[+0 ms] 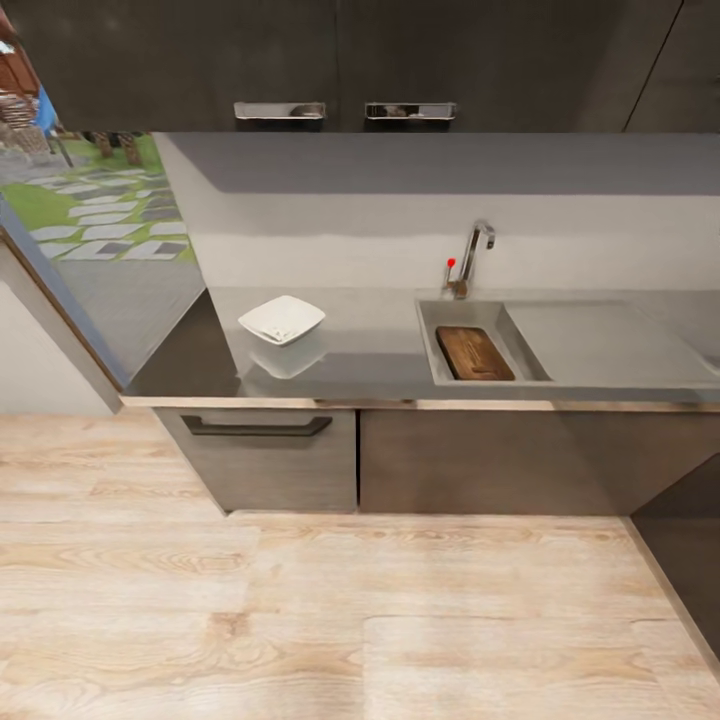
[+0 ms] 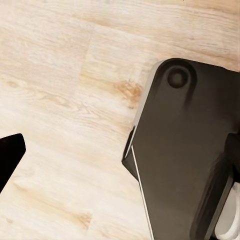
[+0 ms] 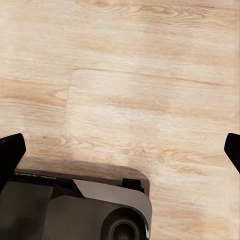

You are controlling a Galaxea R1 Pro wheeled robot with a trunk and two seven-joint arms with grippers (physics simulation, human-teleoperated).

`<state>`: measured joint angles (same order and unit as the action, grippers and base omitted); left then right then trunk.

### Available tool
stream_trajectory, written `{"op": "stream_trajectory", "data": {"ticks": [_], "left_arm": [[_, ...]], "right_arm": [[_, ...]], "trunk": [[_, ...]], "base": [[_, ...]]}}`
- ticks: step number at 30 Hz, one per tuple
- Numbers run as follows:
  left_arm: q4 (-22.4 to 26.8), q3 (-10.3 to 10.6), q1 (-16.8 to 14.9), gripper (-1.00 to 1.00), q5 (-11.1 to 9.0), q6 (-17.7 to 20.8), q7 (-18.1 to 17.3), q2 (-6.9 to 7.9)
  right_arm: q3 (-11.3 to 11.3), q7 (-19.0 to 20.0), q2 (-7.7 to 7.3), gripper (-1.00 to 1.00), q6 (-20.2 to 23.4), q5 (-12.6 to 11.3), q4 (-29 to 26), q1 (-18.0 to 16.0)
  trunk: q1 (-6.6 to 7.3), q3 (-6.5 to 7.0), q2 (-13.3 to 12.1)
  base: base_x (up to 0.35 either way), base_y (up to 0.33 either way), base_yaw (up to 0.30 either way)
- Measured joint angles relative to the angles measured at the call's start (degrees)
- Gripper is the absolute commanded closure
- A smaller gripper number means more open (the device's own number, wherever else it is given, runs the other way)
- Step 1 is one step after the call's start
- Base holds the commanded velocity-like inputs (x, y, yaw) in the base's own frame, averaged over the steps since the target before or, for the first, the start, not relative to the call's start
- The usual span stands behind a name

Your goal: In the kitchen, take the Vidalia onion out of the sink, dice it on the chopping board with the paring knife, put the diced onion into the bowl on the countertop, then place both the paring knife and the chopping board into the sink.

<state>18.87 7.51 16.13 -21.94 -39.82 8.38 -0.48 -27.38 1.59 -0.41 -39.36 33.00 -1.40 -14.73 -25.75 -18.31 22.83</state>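
Your right pincer [image 3: 120, 152] hangs over the pale wood floor [image 3: 150, 100]: in the right wrist view one dark fingertip [image 3: 10, 155] sits at each side edge of the picture, so the fingers stand wide apart with nothing between them. Under it you see a corner of the robot's dark base [image 3: 75, 210].

Of your left pincer, the left wrist view gives you one dark fingertip [image 2: 9, 155] at each side edge of the picture, the right one against the dark base, so it is wide apart. It too hangs over the floor [image 2: 60, 75], beside the base [image 2: 185, 150].

From the head view, you face the grey table [image 1: 370, 350] from across the floor [image 1: 300, 600]. The sink [image 1: 432, 345] is recessed toward the table's right end, its basin near the front edge and the drainboard [image 1: 600, 345] running to the right of it. The board [image 1: 474, 353] lies inside the basin, taking up much of its bottom. The tap [image 1: 474, 250] rises at the basin's back edge, its red-tipped lever [image 1: 450, 264] just beside it. The bowl [image 1: 282, 319] rests on the table well to the left of the sink, nearer the left end. Below the front edge you see a drawer [image 1: 262, 455] with a dark handle, and above the wall, dark cupboards [image 1: 340, 60] with two chrome handles.
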Motion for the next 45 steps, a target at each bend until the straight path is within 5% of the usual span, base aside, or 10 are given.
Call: {"op": "stream_trajectory", "data": {"ticks": [45], "left_arm": [[0.0,0.0,0.0,-1.0,0.0,0.0,0.0,0.0]], "right_arm": [[0.0,0.0,0.07,-1.0,0.0,0.0,0.0,0.0]], "trunk": [[0.0,4.09,0.0]], "base": [[0.0,0.0,0.0]]}}
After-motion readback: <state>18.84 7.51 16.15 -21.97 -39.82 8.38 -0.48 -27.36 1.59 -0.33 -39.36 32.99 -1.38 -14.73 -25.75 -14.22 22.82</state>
